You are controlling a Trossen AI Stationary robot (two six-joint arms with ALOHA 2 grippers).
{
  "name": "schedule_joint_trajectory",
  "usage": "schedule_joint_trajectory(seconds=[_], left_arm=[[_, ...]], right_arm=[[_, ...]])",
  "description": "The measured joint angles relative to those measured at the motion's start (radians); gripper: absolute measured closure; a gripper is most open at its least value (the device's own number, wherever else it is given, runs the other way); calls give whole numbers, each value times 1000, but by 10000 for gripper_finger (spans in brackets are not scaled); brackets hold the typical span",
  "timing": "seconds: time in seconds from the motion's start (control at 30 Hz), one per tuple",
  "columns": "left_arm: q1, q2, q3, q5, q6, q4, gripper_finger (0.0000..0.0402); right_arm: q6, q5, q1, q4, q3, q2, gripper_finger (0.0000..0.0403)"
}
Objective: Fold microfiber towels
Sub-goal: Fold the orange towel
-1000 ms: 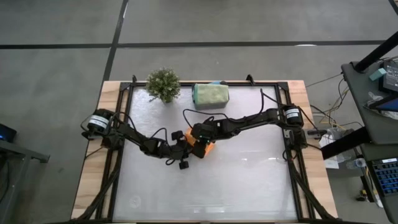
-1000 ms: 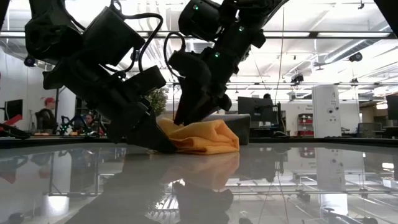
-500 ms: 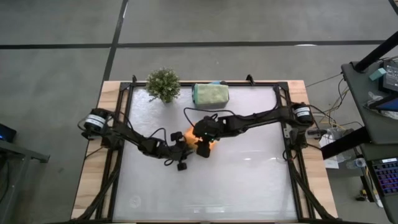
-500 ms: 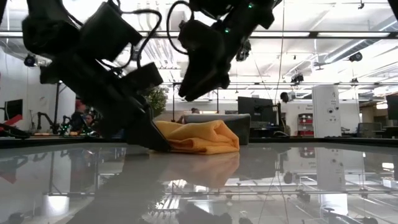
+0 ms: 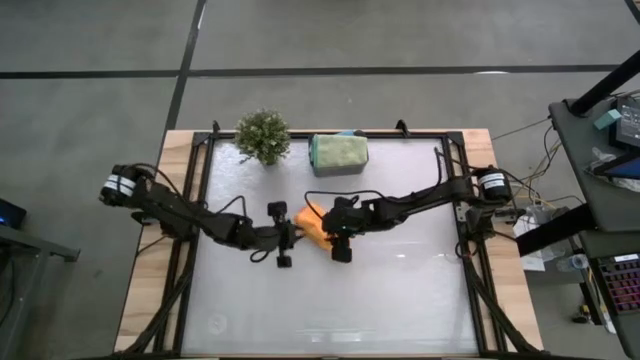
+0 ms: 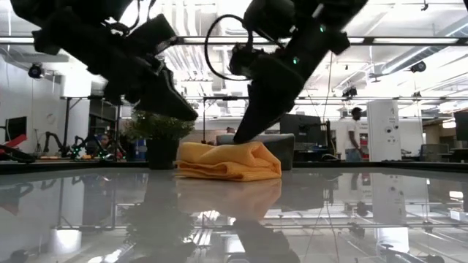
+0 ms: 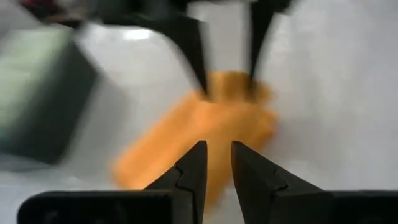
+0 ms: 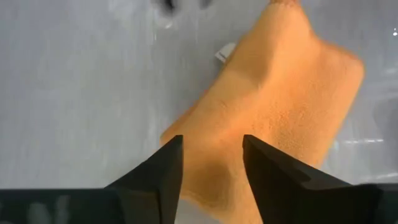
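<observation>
Our table [image 5: 400, 290] carries the same set as a second ago: the potted plant [image 5: 262, 135] and the green stack of folded towels [image 5: 339, 152] along the far edge have not moved, and the orange towel [image 5: 313, 227] lies folded near the middle. What has changed is us. A second ago both arms were bunched over the orange towel, the left one pressed down at its edge; now our left gripper [image 5: 283, 243] has pulled away and lifted, so in the low view it hangs clear above the table with open air under it, its fingers a narrow gap apart and gripping nothing. Our right gripper [image 6: 245, 131] has shifted sideways over the top of the orange towel, fingers spread apart with the cloth showing between them in its wrist view; we judge that it rests or presses on the fold, not pinching it. The small white tag [image 8: 225, 52] pokes out from one edge. We take this fold as essentially done, with only a final pat and the move to the stack left.
</observation>
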Motion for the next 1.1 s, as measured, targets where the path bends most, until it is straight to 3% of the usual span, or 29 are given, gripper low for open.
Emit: schedule_joint_trajectory(seconds=[0.17, 0.43, 0.67, 0.8, 1.1], left_arm=[[56, 11, 0, -132, 74, 28, 343], [108, 143, 2, -134, 76, 89, 343], [108, 153, 2, -85, 24, 31, 343], [107, 153, 2, -38, 24, -14, 343], [105, 121, 2, -26, 23, -69, 343]], right_arm=[[15, -12, 0, 206, -94, 2, 295], [57, -27, 4, 510, -222, 2, 378], [89, -41, 15, 533, -222, 48, 394], [71, -100, 33, 544, -199, 88, 394], [-3, -72, 32, 427, -168, 4, 394]])
